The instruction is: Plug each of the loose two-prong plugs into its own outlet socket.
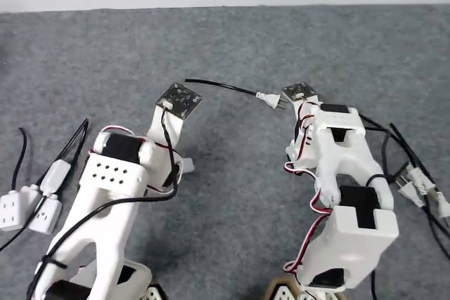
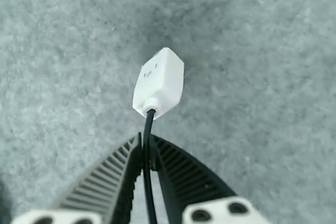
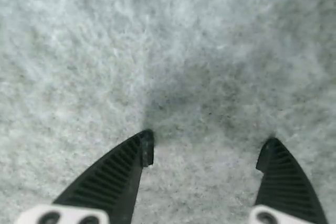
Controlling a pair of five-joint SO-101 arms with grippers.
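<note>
Plug one, a white two-prong plug (image 1: 271, 100) on a thin black lead (image 1: 221, 86), lies on the grey carpet (image 1: 232, 40) just beside the right arm's wrist. Three more plugs (image 1: 422, 189) sit at that arm's outer side, and four spare sockets (image 1: 28, 210) rest close together at the far left edge.

The left gripper (image 2: 145, 140) is clamped on the black cord (image 2: 148, 124) just behind a white socket block (image 2: 158, 82), not on the block itself. The right gripper (image 3: 210, 148) is spread wide over bare carpet, holding nothing.

The main risk appears to be that cord grip. The lead is round and flexible, so the smooth, hard-cornered block could swing or twist when a plug pushes against it, and the prongs would likely skate off its face. Whether the block rests on the carpet or hangs free cannot be told from these views.

The prongs look thin and short, the slots small, so a slight tilt probably means a miss. The ribbed black fingers (image 3: 131, 169) should hold the plug's moulded body well enough, yet a low-lying plug on fuzzy pile invites a shallow pinch — it may tip. Loose leads near both arms could also snag.
</note>
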